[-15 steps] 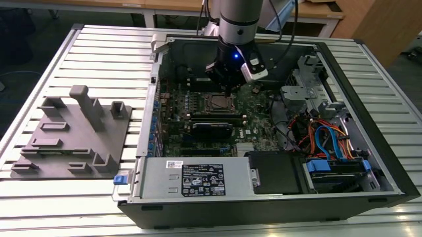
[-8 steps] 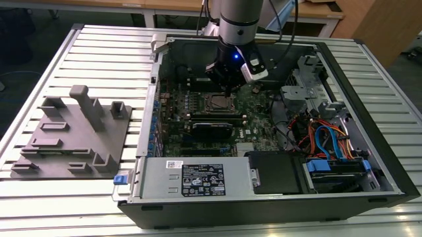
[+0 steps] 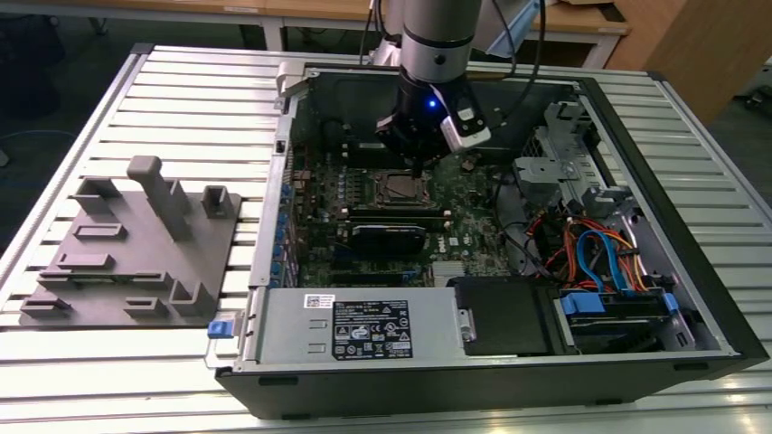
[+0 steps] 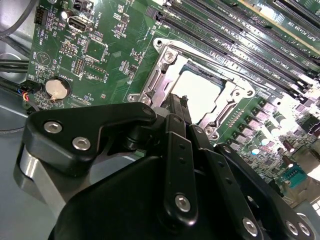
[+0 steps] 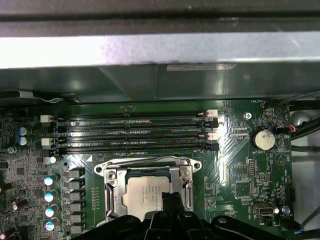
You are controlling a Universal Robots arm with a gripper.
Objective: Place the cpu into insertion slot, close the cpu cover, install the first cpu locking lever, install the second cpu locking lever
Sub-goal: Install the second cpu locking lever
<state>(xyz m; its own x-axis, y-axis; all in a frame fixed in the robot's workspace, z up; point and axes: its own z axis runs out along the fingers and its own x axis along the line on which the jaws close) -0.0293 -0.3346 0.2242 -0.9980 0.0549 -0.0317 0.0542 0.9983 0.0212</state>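
Note:
The cpu (image 5: 142,192) lies flat in the insertion slot (image 3: 396,186), its dull silver top (image 4: 200,90) showing through the window of the cpu cover (image 5: 145,163). That thin silver frame (image 4: 165,65) is down over the chip. My gripper (image 3: 417,165) hangs inside the open computer case, right over the socket. Its black fingertips (image 4: 178,102) are pressed together at the socket's edge, touching or just above the frame beside the chip. In the first wrist view the gripper (image 5: 169,200) covers part of the socket's near side. Nothing sits between the fingers.
Long black memory slots (image 5: 130,132) run beside the socket, and a coin battery (image 5: 263,139) sits farther off. The case wall (image 5: 150,50) rises behind the board. Coloured cables (image 3: 591,253) and drive bays are at the exterior view's right, a grey fixture (image 3: 133,244) at its left.

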